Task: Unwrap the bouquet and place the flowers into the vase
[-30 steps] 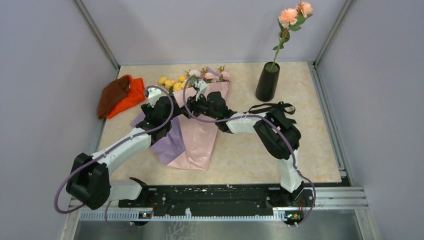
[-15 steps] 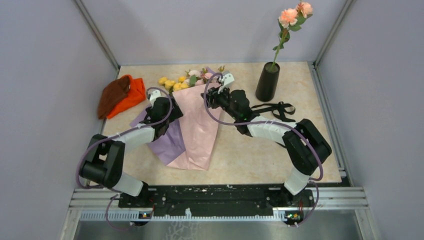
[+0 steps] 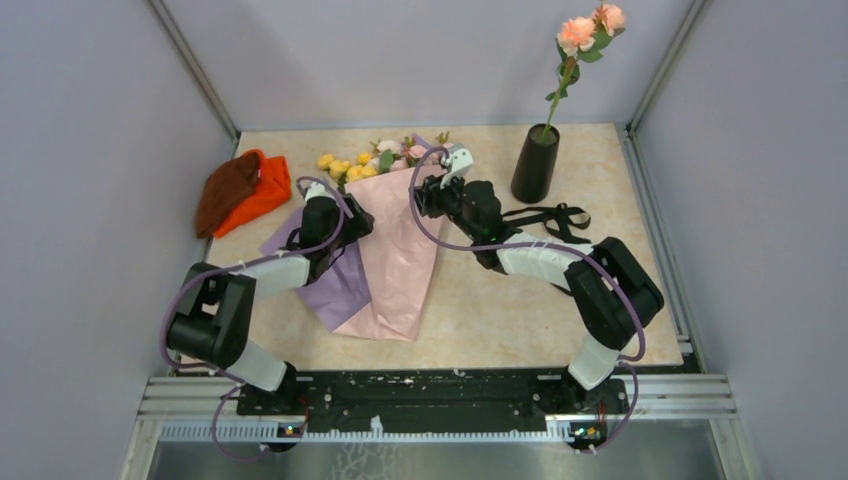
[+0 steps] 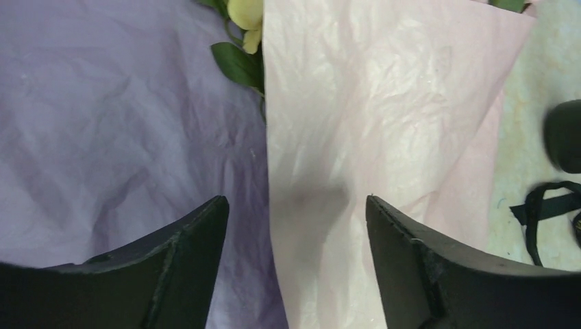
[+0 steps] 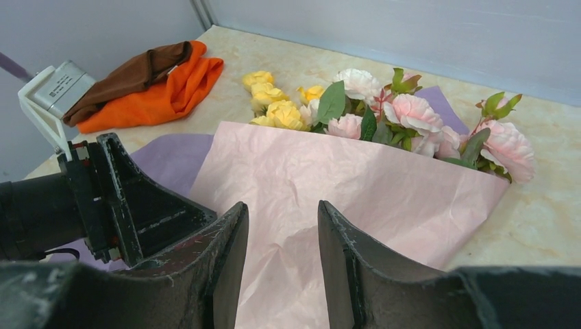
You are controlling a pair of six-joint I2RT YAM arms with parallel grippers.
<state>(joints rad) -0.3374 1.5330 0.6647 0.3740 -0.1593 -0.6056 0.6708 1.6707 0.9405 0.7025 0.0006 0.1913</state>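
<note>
The bouquet lies on the table with its black ribbon (image 3: 545, 215) off. Its pink paper (image 3: 398, 255) is folded over the stems, and the lilac inner side (image 3: 335, 285) spreads to the left. The flowers (image 5: 411, 113), pink and yellow roses (image 3: 345, 167), poke out at the far end. My left gripper (image 4: 296, 205) hovers open just above the seam where pink paper meets lilac. At the paper's right upper part my right gripper (image 5: 282, 209) is open, with nothing between its fingers. The black vase (image 3: 535, 163) stands back right, holding one peach rose stem (image 3: 580, 35).
An orange-and-brown cloth bundle (image 3: 240, 190) lies back left, also visible in the right wrist view as the cloth (image 5: 151, 82). The loose ribbon (image 4: 548, 205) lies right of the bouquet, in front of the vase. Walls close the table on three sides.
The right gripper has moved from the bouquet's middle to its upper right part. The left arm has drawn in and its gripper shifted right, over the paper seam.
</note>
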